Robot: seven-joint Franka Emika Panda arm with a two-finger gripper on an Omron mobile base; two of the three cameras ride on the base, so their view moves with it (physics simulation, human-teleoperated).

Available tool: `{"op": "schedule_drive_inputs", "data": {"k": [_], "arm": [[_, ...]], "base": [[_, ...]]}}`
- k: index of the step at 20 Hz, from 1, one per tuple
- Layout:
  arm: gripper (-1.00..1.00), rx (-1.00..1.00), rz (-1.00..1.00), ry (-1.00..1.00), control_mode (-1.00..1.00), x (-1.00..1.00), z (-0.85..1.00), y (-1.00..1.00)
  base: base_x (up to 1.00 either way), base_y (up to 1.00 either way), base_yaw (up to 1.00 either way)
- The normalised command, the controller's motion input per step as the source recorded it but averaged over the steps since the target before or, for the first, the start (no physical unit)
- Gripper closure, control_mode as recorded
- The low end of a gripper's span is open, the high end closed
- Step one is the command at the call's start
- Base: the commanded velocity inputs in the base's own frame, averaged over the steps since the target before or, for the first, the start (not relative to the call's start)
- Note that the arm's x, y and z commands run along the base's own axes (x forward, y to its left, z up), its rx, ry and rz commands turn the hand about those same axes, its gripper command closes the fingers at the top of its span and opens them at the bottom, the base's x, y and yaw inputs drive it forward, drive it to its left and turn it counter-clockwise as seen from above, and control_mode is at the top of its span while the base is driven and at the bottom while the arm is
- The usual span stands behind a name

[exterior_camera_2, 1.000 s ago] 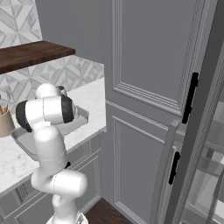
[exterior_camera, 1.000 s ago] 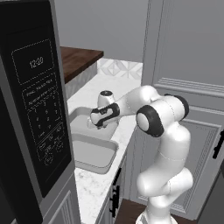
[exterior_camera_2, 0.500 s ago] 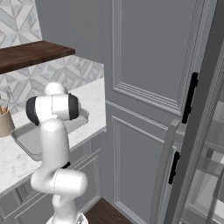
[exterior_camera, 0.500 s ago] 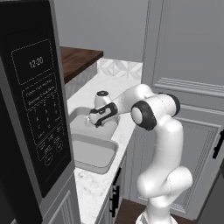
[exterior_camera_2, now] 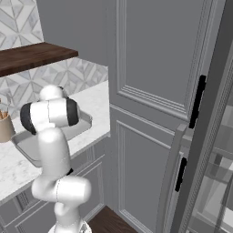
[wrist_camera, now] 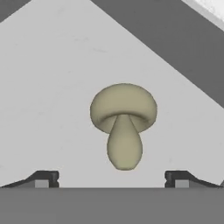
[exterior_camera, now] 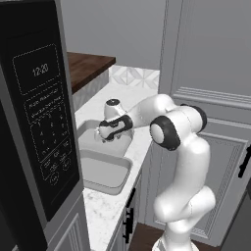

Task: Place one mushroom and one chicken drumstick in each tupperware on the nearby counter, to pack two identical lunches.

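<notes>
From the hand camera my end effector [wrist_camera: 112, 178] is spread wide, released, with the mushroom [wrist_camera: 124, 123] lying loose on the grey tray floor between the two tips, touching neither. In the left base shot that far tray [exterior_camera: 88, 131] sits mid-left on the white counter [exterior_camera: 105, 211], the second tray [exterior_camera: 104, 173] just below it.
</notes>
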Motion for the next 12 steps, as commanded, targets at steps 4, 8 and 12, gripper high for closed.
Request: {"op": "schedule_drive_inputs", "data": {"k": [4, 8, 12], "arm": [[-1.00, 0.00, -0.01, -0.17, -1.00, -0.86, 0.44, -0.20], [-1.00, 0.00, -0.03, -0.23, -1.00, -1.00, 0.35, -0.33], [-1.00, 0.05, -0.03, -0.25, -1.00, -1.00, 0.87, -0.27]], "base": [[0.00, 0.00, 0.00], [0.00, 0.00, 0.00], [0.00, 0.00, 0.00]]}}
